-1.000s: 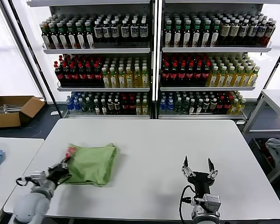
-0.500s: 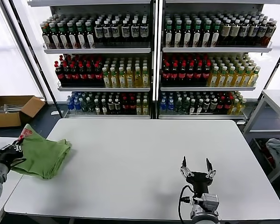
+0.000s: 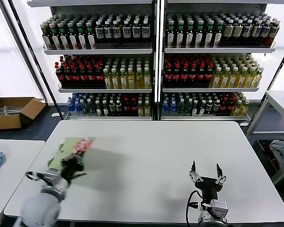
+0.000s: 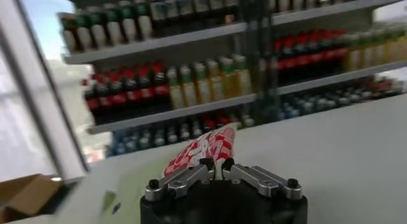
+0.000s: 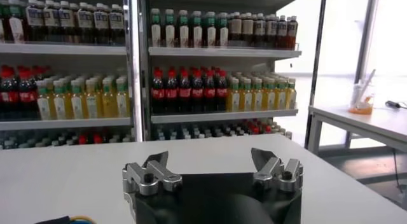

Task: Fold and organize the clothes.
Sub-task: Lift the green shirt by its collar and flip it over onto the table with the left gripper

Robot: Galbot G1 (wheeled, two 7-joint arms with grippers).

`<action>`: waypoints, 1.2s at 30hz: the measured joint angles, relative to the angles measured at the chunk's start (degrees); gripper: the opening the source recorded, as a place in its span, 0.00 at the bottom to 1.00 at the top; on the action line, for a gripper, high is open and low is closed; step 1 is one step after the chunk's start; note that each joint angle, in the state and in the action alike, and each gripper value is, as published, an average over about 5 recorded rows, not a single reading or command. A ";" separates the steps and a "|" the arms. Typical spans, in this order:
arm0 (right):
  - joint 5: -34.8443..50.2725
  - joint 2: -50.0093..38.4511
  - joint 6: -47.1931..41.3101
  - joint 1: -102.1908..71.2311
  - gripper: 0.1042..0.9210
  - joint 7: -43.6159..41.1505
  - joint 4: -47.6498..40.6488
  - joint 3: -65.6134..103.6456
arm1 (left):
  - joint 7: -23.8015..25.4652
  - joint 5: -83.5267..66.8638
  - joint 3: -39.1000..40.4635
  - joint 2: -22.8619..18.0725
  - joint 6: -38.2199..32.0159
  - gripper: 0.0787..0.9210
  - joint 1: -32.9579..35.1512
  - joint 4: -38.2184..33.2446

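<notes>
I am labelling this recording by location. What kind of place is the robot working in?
Probably a mock shop or a retail test lab rather than a home. Tall shelves packed with rows of bottled drinks stand behind a plain white table, and an open cardboard box sits on the floor.

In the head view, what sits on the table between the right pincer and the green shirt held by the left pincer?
Nothing: the head view shows only bare white table between the open right pincer and the shirt gripped by the left pincer.
</notes>
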 measured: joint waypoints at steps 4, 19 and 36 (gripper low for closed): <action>-0.73 0.62 0.27 -0.82 0.88 0.14 0.11 0.23 | -1.19 2.31 7.94 -4.97 1.10 0.04 0.23 -2.29; -2.70 1.63 -0.32 -1.05 0.88 0.33 0.11 -1.23 | -3.02 6.71 19.05 -15.22 1.04 0.06 -3.88 0.71; 0.67 1.29 -4.21 1.13 0.88 1.17 -0.71 -3.13 | -3.38 0.25 20.47 -18.29 -3.09 0.63 -6.73 1.29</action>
